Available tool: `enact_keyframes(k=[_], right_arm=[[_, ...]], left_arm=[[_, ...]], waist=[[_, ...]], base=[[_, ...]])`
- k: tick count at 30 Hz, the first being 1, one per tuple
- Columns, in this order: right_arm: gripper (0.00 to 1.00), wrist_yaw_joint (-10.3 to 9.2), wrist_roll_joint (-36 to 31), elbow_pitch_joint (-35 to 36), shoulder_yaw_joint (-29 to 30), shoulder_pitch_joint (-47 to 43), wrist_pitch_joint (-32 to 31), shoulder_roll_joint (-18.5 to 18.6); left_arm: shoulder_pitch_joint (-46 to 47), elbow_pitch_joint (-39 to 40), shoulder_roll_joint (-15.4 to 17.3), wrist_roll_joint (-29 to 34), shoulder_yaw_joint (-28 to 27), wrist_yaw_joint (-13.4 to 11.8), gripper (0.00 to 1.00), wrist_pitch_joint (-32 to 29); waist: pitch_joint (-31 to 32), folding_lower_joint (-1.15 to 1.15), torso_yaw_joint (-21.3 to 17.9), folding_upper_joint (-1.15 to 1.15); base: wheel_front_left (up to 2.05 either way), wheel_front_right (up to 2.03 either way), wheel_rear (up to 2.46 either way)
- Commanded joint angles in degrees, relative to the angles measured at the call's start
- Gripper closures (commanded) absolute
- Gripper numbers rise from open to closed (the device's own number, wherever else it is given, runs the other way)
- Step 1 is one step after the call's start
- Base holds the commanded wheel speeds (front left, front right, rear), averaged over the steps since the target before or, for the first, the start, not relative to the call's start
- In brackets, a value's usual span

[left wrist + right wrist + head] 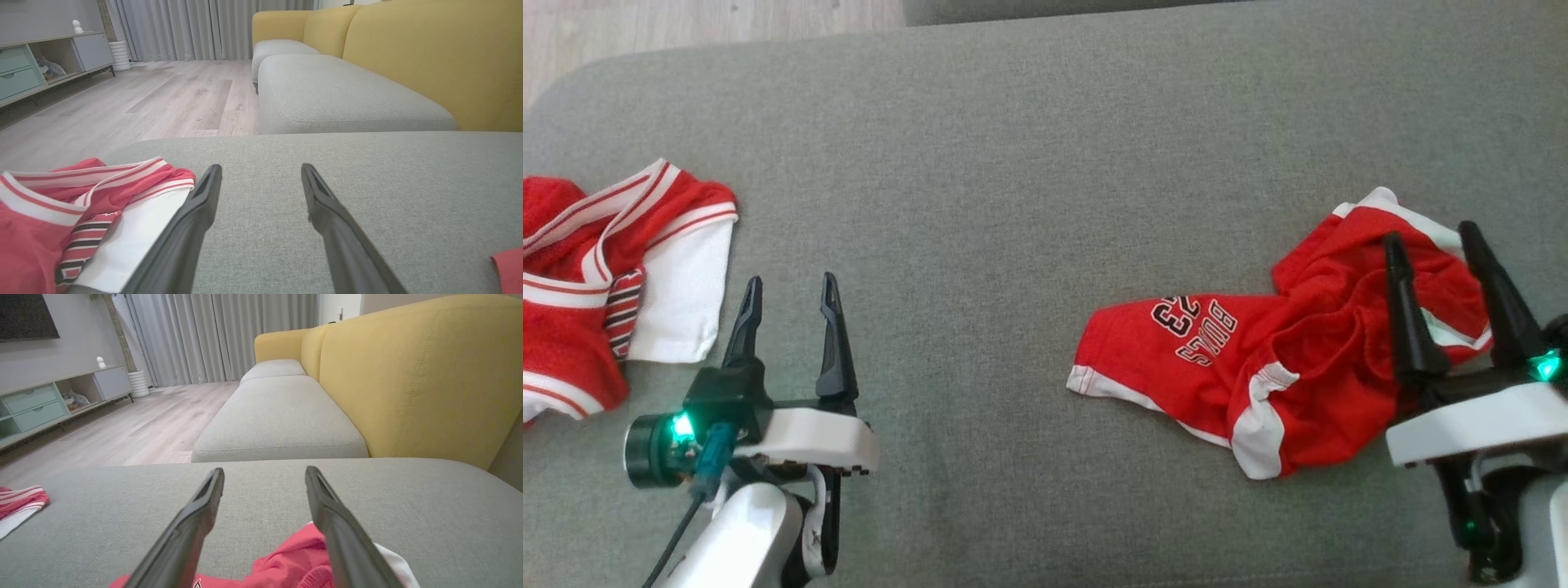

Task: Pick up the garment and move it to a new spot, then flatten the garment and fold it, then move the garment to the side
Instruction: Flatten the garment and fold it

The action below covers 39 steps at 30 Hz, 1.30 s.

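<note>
A crumpled red jersey with white trim and the print "BULLS 23" lies on the grey cushion at the right. My right gripper hovers open over the jersey's right part, nothing between its fingers; in the right wrist view the red jersey shows low between the fingers. My left gripper stands open over bare cushion at the lower left. Beside it, to its left, lies a second red and white striped garment, also in the left wrist view as a red garment.
The grey cushion's far edge drops to a wood floor. Another grey seat with yellow backrests runs beyond. A low cabinet and curtains stand across the room. Bare cushion lies between the two garments.
</note>
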State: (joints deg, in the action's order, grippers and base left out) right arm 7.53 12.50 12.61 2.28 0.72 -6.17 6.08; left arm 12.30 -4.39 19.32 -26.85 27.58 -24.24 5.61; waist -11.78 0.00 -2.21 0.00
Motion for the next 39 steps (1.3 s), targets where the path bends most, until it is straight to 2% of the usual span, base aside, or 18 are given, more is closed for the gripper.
enact_keyframes(k=[1, 7, 24, 32, 39], right_arm=[[0.0, -0.04, -0.04, 2.69, -1.98, 1.05, -0.2, 0.98], [0.0, -0.04, 0.44, 3.82, -4.01, -0.25, -0.61, 0.84], [0.0, -0.04, 1.47, 3.74, -4.49, 0.14, -2.23, 1.51], [0.0, -0.04, 4.49, -2.27, -12.04, -1.34, -9.55, 6.25], [0.0, -0.04, 7.63, -8.37, -20.17, -0.25, -15.99, 12.3]], left_arm=[[0.93, 2.01, 1.81, -0.55, -2.19, -0.47, 0.0, 0.0], [-0.2, 2.43, 2.29, -0.92, -2.33, -0.84, 0.0, -0.18], [-0.3, 3.7, 2.78, -0.93, -2.19, -1.79, 0.0, -0.49], [0.5, 3.81, 2.62, -0.79, -1.91, -1.93, 0.0, -0.48], [1.27, 2.97, 2.01, -1.08, -1.67, -1.73, 0.0, 0.04]], waist=[[0.42, 0.0, 0.15, 0.0], [1.14, 0.0, 0.15, 0.0], [-0.05, 0.0, 0.14, 0.0], [-1.21, 0.0, 0.22, 0.0], [-2.13, 0.0, 0.37, 0.0]], base=[[0.0, 0.0, 0.0], [0.0, 0.0, 0.0], [0.0, 0.0, 0.0], [0.0, 0.0, 0.0], [0.0, 0.0, 0.0]])
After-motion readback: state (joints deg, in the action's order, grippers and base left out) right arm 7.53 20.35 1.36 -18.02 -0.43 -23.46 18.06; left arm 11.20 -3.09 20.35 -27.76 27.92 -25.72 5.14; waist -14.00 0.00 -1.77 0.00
